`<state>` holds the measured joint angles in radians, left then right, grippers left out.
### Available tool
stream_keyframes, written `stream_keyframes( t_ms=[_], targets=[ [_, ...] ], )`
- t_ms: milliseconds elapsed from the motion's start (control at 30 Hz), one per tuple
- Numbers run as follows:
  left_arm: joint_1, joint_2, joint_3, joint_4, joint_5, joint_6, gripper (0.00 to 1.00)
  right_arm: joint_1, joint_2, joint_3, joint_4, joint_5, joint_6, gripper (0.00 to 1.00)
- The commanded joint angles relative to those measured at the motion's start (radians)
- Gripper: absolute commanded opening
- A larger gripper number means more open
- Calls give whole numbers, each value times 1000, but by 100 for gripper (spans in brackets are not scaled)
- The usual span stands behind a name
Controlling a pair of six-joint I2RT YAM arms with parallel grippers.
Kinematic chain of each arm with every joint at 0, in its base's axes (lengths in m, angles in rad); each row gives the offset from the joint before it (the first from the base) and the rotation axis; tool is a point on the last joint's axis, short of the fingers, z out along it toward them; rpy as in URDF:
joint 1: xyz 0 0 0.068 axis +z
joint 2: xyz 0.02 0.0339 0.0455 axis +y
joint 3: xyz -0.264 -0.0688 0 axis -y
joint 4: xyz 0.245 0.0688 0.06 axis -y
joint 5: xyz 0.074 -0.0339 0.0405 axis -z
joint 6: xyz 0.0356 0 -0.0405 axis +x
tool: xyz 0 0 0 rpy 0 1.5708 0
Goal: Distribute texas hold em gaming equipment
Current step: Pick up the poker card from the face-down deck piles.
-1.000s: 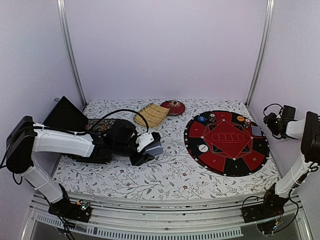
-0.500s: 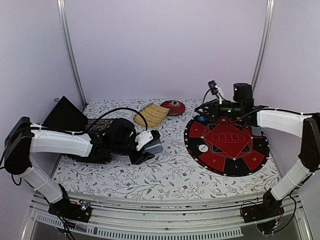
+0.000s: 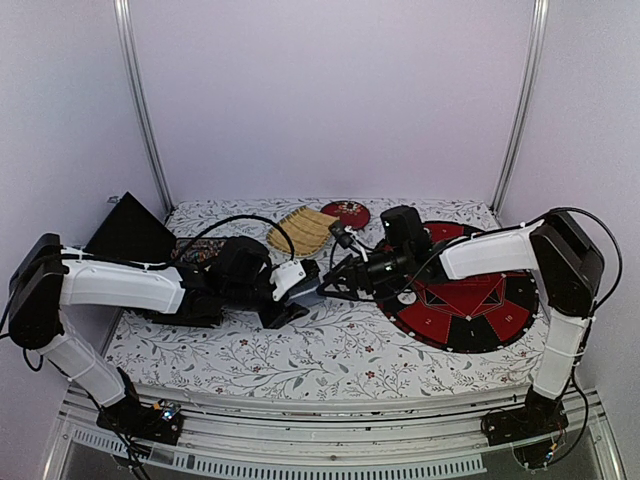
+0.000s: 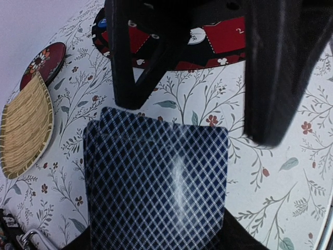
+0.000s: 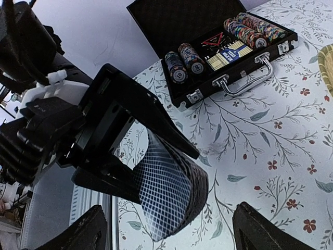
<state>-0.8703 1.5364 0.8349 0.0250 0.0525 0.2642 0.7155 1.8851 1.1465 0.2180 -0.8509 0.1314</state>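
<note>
- Nearest the bases, the left gripper [image 3: 298, 290] hangs low over the white floral tablecloth [image 3: 330, 355]. Its fingers are clamped on the blue diamond-backed card deck [image 4: 156, 182], which looks lifted off the cloth with its free end pointing right. This arm has barely shifted over the last second.
- Just beside it is the right gripper [image 3: 336, 283], which is the real change. A second ago it was folded away off the table's right edge; since then it has swung across and now faces the deck. Its fingers are spread wide, one on each side of the deck's free end, and neither touches it.
- This looks like the start of a draw or handover, so cards can be dealt out. Closing on only the top card will likely take care.
- Behind the right arm lies the round red-and-black felt mat [image 3: 470, 305], with the white round button [image 3: 406, 297] on its near-left part. The arm now hides much of the mat's far rim.
- To the far left, the open black case [image 5: 229, 67] holds stacked multicoloured poker chips [image 5: 250, 28].
- Farthest back, the woven bamboo tray [image 3: 303, 230] sits right next to the round red lacquer dish [image 3: 346, 214].
</note>
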Motion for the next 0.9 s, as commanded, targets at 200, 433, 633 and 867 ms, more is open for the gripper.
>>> stream_keyframes(
  t_ms=[200, 433, 633, 867],
  targets=[
    [13, -24, 5, 44, -2, -9, 57, 40, 148, 131, 92, 53, 78, 82],
    [14, -30, 0, 39, -11, -4, 57, 40, 129, 128, 27, 127, 40, 73],
    [14, -30, -5, 38, -12, -3, 56, 29, 69, 91, -22, 183, -11, 63],
    [14, -22, -4, 30, -18, 1, 56, 21, 29, 93, -84, 189, -42, 56]
  ],
)
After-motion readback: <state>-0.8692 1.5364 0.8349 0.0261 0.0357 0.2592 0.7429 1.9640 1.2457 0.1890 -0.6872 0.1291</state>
